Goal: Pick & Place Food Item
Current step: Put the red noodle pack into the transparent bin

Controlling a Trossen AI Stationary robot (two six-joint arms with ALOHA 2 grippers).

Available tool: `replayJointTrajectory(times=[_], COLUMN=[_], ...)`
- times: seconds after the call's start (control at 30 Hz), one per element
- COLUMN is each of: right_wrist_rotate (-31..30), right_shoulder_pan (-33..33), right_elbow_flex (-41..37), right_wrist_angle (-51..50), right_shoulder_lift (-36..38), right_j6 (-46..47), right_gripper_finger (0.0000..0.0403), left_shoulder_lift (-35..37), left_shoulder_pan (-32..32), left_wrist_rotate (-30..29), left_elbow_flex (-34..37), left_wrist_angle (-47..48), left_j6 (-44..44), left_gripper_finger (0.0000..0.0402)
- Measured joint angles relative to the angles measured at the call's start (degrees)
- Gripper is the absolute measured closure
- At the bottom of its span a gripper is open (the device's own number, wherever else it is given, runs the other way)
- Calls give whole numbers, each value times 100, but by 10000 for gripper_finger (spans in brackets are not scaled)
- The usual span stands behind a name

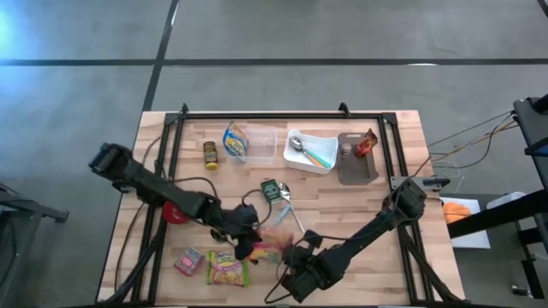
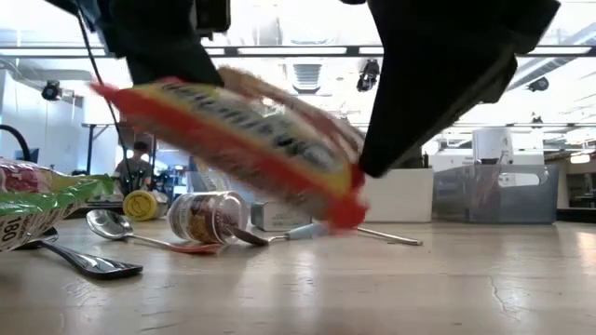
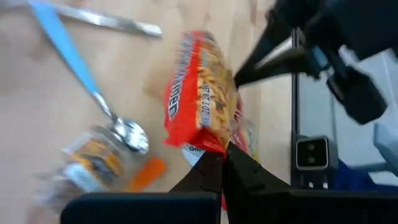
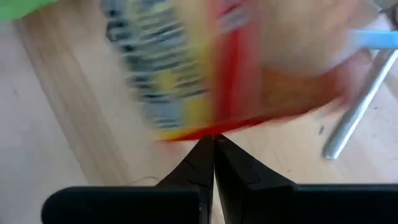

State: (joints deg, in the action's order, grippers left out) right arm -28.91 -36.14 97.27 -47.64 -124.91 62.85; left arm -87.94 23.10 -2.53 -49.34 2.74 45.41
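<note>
Both the left end effector [image 3: 222, 163] and right end effector [image 4: 213, 146] pinch the red snack packet [image 3: 200, 93], lifted above the table [image 2: 391, 279] near the blue-handled spoon [image 3: 74, 62]; next, carrying it toward a container.

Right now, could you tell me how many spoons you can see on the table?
At least 4: a blue-handled metal spoon at the table's middle, two more spoons seen in the low view, and a teal-handled metal spoon in the white rectangular tray at the back. Others may be hidden.

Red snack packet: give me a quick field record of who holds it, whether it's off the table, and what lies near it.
item: red snack packet
held by: left gripper and right gripper, both shut on its edges
height: lifted clear of the table
tilt: slanted in the low view
nearby: green packet, blue-handled spoon, small jar
</note>
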Motion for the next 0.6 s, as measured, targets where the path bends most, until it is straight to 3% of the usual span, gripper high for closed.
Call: replayJointTrajectory(times=[0.33,0.6], right_wrist_rotate=[-343,-343], right_shoulder_pan=[-108,-116], right_elbow_flex=[184,186], right_wrist_angle=[-140,-243], right_shoulder_lift=[152,156], right_j6=[-176,-194], right_gripper_finger=[394,394], left_shoulder_lift=[1575,2071], left_shoulder_pan=[-233,-1165], left_wrist_rotate=[-1154,-1398], left_elbow_flex=[-142,-1200], left_wrist_angle=[1251,3362], left_j6=[-494,-1124], left_gripper_finger=[401,401])
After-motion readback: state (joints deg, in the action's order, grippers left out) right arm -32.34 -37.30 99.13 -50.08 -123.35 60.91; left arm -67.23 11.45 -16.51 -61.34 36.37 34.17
